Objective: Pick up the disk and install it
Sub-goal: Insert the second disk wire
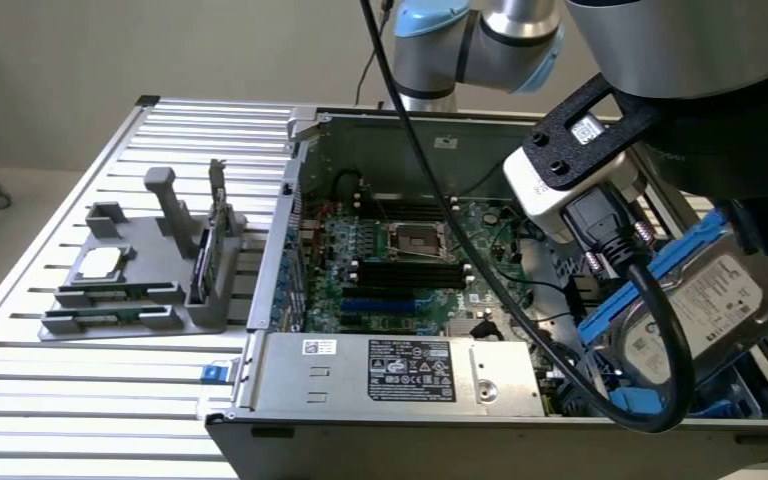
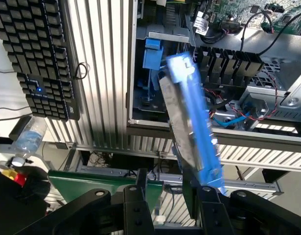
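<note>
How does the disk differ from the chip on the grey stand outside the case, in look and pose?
The disk is a large rectangle framed by blue rails; the chip is a small bare silver square. The disk hangs tilted over the case's corner at the exterior view's right; the chip lies flat on the grey stand on the exterior view's left. The disk sits under the arm; the chip sits apart. Both have silver-grey faces.

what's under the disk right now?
The disk sits tilted over the case's corner bay, at the exterior view's right. Below it show blue bay plastic and cables. The bay floor directly beneath is covered by the disk.
</note>
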You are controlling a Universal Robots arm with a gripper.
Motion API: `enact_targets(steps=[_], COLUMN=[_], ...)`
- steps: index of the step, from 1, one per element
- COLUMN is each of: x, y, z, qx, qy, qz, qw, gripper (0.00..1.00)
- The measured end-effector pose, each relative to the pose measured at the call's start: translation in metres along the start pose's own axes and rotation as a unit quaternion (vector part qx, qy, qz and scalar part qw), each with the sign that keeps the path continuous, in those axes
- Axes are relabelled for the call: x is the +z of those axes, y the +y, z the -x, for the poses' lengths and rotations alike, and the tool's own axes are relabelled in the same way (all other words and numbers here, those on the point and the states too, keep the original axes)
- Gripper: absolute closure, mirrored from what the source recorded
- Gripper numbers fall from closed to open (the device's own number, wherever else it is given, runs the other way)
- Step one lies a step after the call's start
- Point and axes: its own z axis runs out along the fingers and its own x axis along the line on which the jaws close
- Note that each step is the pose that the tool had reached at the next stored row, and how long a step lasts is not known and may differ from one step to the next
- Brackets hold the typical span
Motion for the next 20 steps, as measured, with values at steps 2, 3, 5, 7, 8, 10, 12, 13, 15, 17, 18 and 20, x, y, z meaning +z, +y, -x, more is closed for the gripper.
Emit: enact_targets(steps=[2, 3, 5, 7, 8, 10, 12, 13, 15, 17, 18, 20], x=[-0.0001, -0.0001, -0.0001, -0.0002, -0.0002, -0.0002, -0.0002, -0.0002, -0.0002, -0.0002, -0.0002, -0.0002], y=[0.0001, 0.0001, 0.0001, 0.0002, 0.0002, 0.0002, 0.0002, 0.0002, 0.0002, 0.0002, 0.0002, 0.0002], z=[0.0, 0.0, 0.0, 0.0, 0.0, 0.0, 0.0, 0.0, 0.0, 0.0, 0.0, 0.0], qx=[0.0, 0.0, 0.0, 0.0, 0.0, 0.0, 0.0, 0.0, 0.0, 0.0, 0.0, 0.0], qy=[0.0, 0.0, 0.0, 0.0, 0.0, 0.0, -0.0002, -0.0003, -0.0003, -0.0003, -0.0003, -0.0003], qz=[-0.0001, -0.0001, -0.0001, -0.0002, -0.0002, -0.0002, -0.0002, -0.0002, -0.0002, -0.0002, -0.0002, -0.0002], qw=[1.0, 1.0, 1.0, 1.0, 1.0, 1.0, 1.0, 1.0, 1.0, 1.0, 1.0, 1.0], gripper=[0.58, 0.58, 0.58, 0.58, 0.58, 0.58, 0.58, 0.58, 0.58, 0.58, 0.58, 0.58])
